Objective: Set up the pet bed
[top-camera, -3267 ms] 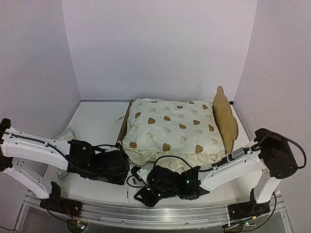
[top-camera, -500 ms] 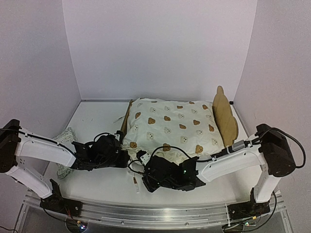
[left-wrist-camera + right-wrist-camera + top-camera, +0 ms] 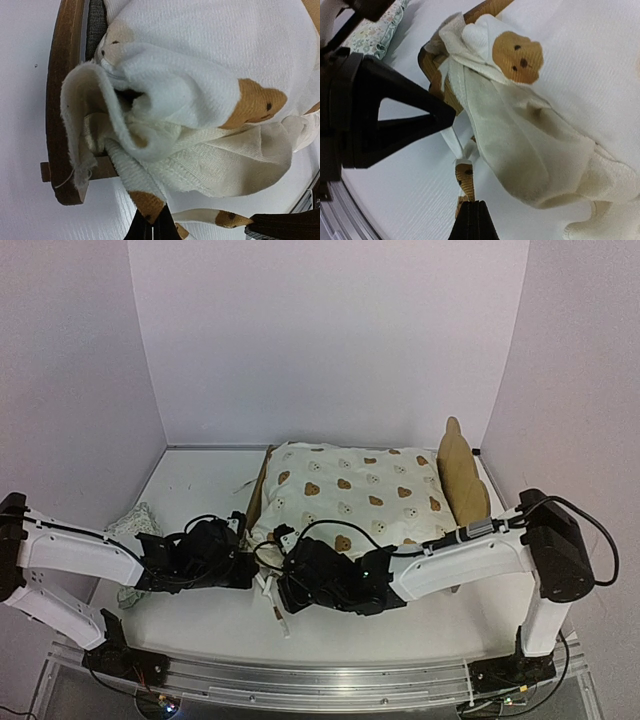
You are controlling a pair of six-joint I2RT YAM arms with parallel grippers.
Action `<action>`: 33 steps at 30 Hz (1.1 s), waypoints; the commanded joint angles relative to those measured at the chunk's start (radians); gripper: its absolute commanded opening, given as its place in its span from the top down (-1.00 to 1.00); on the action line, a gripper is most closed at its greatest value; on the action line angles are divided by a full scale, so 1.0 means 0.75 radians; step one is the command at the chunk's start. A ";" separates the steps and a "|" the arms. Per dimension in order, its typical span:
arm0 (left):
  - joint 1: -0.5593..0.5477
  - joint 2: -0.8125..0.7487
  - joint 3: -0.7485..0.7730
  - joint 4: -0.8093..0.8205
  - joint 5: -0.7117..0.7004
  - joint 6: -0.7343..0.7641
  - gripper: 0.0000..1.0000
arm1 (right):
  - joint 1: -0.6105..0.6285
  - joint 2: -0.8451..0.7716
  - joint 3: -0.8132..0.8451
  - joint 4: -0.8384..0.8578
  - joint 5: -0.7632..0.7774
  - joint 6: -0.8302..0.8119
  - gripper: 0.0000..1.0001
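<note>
The pet bed, a light wood frame, stands mid-table with its eared headboard [image 3: 462,475] at the right and its footboard [image 3: 257,495] [image 3: 57,115] at the left. A cream bear-print cover [image 3: 350,495] [image 3: 520,130] lies over it and bunches at the near-left corner. My left gripper [image 3: 250,562] [image 3: 152,225] is shut on a tie strap [image 3: 145,205] of the cover just below that corner. My right gripper [image 3: 275,585] [image 3: 475,205] is shut on a second tie strap [image 3: 465,180] beside it. The two grippers are nearly touching.
A small floral pillow [image 3: 130,525] [image 3: 375,32] lies on the table left of the bed, behind the left arm. Lilac walls close in the table at the back and both sides. The left gripper's black body [image 3: 380,115] fills the left of the right wrist view.
Both arms have moved a little farther back at the bed's near-left corner. The right gripper has moved back and now sits next to the left one.
</note>
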 commanded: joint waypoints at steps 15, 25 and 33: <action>0.005 -0.102 -0.004 -0.095 0.033 -0.021 1.00 | -0.027 0.280 0.306 -0.002 0.092 -0.015 1.00; 0.005 -0.137 0.000 -0.120 0.048 -0.028 1.00 | -0.064 0.310 0.202 0.280 0.006 -0.133 1.00; 0.005 -0.145 0.014 -0.131 0.067 -0.039 1.00 | -0.122 0.345 0.077 0.614 -0.189 -0.232 1.00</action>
